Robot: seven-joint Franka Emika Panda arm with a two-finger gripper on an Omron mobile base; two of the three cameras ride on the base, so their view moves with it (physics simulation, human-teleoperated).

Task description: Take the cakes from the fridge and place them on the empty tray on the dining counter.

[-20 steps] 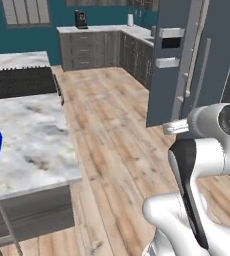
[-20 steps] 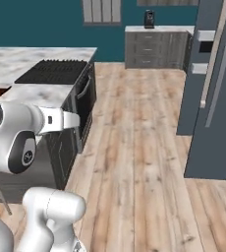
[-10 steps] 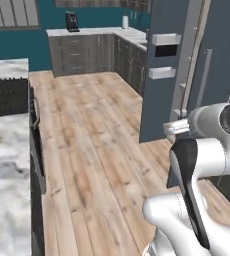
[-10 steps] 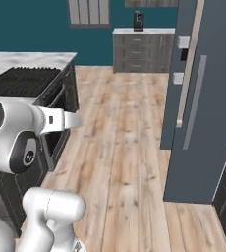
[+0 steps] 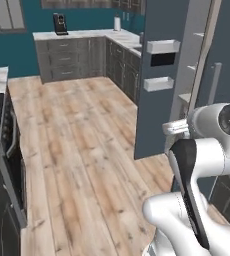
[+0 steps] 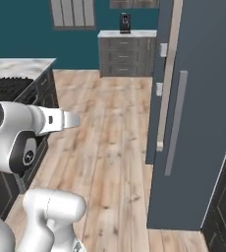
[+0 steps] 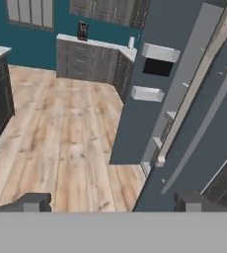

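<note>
In the kitchen, beside the fridge:
Floor: pale wood planks (image 5: 77, 150) run from the robot's base back to the far cabinets and take up the middle of all three views.
Fridge: the tall slate-blue fridge (image 6: 203, 113) stands at the right in the right base view, its door open there, with a long grey vertical handle (image 6: 176, 123) on the front. In the left base view the same fridge (image 5: 162, 90) shows the inner face of its open door with two pale bins (image 5: 162, 46) stuck out from it, a black panel between them, and pale shelf edges just to their right. The hand view looks at the fridge (image 7: 184, 99) from close by, tilted, with the handle (image 7: 204, 123) slanting across it.
Cakes: cannot be made out in any view; the visible shelf edges are too narrow to show what sits on them.
Dining counter: a corner of the marbled top (image 6: 16, 66) with the black cooktop (image 6: 7, 88) lies at the left in the right base view, well apart from the fridge across the floor.
Far cabinets: grey wood-grain units (image 5: 72, 57) under a marbled top against the teal wall, with a small dark appliance (image 5: 60, 24) standing on it.
Arm: the white arm (image 5: 207, 150) rises just beside the fridge.
Gripper: the gripper (image 7: 115, 201) points toward the fridge's lower part; its two dark fingertips (image 7: 34, 201) stand far apart with nothing between them, so the jaws are spread wide and hold nothing.
</note>
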